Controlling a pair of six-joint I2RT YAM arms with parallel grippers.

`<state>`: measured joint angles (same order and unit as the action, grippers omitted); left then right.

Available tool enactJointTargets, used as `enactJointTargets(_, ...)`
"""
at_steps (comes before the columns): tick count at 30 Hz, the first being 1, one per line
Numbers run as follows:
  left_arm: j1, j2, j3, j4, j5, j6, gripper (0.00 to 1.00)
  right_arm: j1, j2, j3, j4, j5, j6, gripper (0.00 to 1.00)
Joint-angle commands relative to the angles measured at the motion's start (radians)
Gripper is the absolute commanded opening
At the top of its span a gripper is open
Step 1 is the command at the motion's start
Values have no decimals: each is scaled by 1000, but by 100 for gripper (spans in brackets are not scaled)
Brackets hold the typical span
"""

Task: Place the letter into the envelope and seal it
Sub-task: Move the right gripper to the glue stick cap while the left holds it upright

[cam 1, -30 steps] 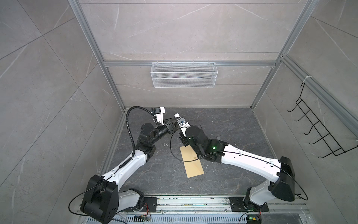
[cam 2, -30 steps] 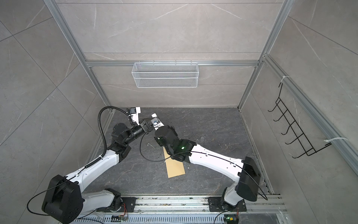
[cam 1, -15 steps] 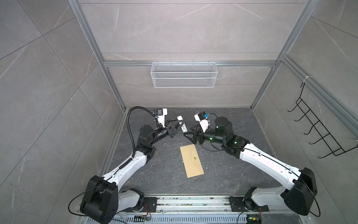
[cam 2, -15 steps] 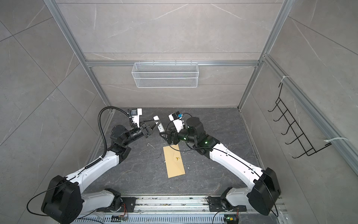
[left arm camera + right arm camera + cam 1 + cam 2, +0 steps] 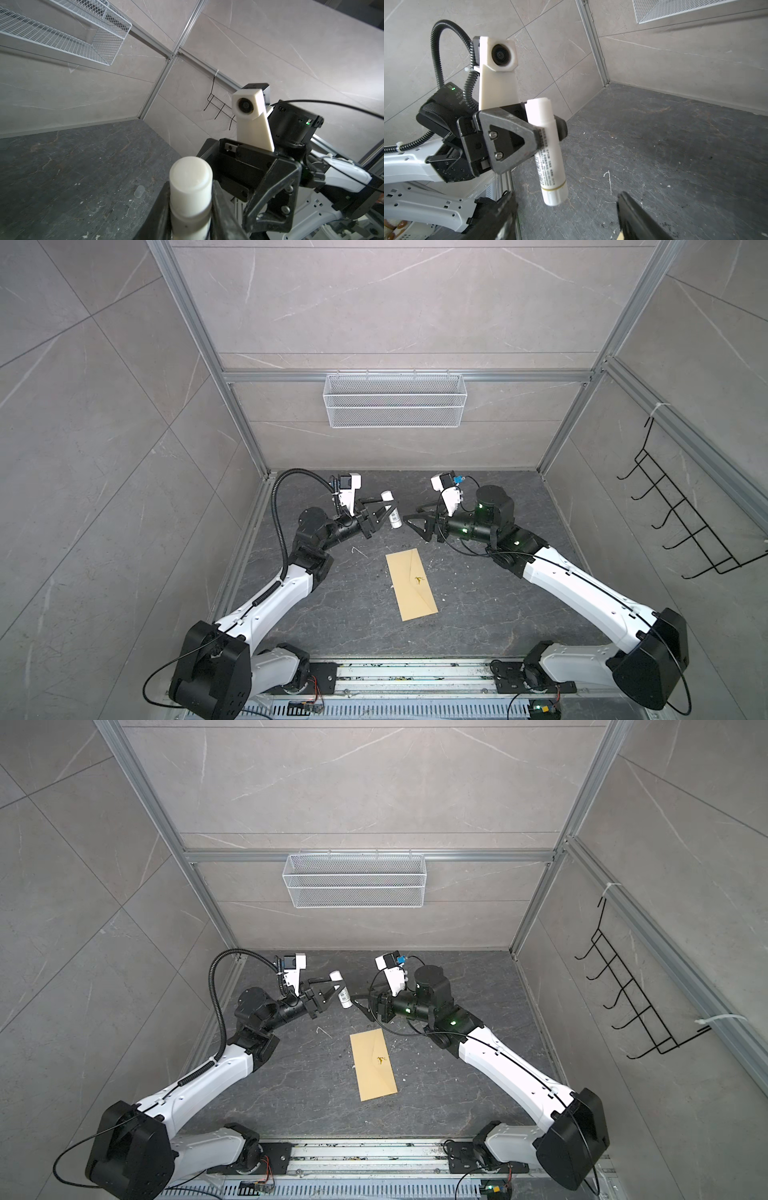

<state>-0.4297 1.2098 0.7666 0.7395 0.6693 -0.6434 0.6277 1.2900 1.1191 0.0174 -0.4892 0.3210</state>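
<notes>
At the tabletop's (image 5: 478, 614) centre the tan envelope (image 5: 411, 587) lies flat, its long edges running 11 to 5 o'clock with bare surface on every side. Beyond its 12 o'clock end the left fingers (image 5: 506, 124) clamp a white glue stick (image 5: 394, 521) in the air. The right fingers (image 5: 504, 218), spread wide, face it from 3 o'clock, just apart.

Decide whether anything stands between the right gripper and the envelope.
Nothing visible does. The right gripper hangs open above the table, beyond the far end of the envelope, with only bare table between them. The glue stick, clamped in the left gripper, sits off to the side.
</notes>
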Motion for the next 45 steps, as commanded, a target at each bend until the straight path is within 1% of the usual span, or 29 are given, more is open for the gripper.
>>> enactJointTargets(1,0,-43,57,-109,48,174,0,0,-22,64,-145,32,-65,78)
enactJointTargets(3,-1,-57,66,-184,53,284,0,0,-19,95,-213,56,-92,79)
enactJointTargets(5,-7,-75,65,-259,50,422,0,0,-14,127,-282,66,-122,80)
enactJointTargets(7,-16,-92,62,-321,24,541,0,-1,-17,137,-306,68,-134,80)
enactJointTargets(10,-33,-117,41,-353,-14,696,0,-1,-28,132,-316,72,-148,81)
enactJointTargets(14,-56,-135,29,-393,-80,818,0,-1,-38,135,-338,79,-163,81)
enactJointTargets(18,-67,-134,30,-416,-94,869,0,1,-35,142,-344,70,-163,82)
enactJointTargets(24,-100,-127,32,-444,-160,921,0,13,-18,163,-345,78,-144,84)
enactJointTargets(26,-111,-123,41,-464,-184,933,0,29,-7,180,-354,104,-134,85)
enactJointTargets(29,-126,-117,50,-483,-212,949,0,65,28,234,-393,175,-119,87)
enactJointTargets(33,-142,-114,56,-494,-234,959,0,142,93,340,-484,301,-122,88)
enactJointTargets(35,-145,-115,56,-494,-232,957,0,178,131,395,-543,364,-136,87)
enactJointTargets(37,-146,-116,53,-488,-228,953,0,201,155,423,-573,401,-143,85)
enactJointTargets(42,-148,-124,39,-462,-222,942,0,222,173,432,-582,443,-129,75)
enactJointTargets(45,-150,-127,31,-448,-220,940,0,224,178,433,-581,445,-117,71)
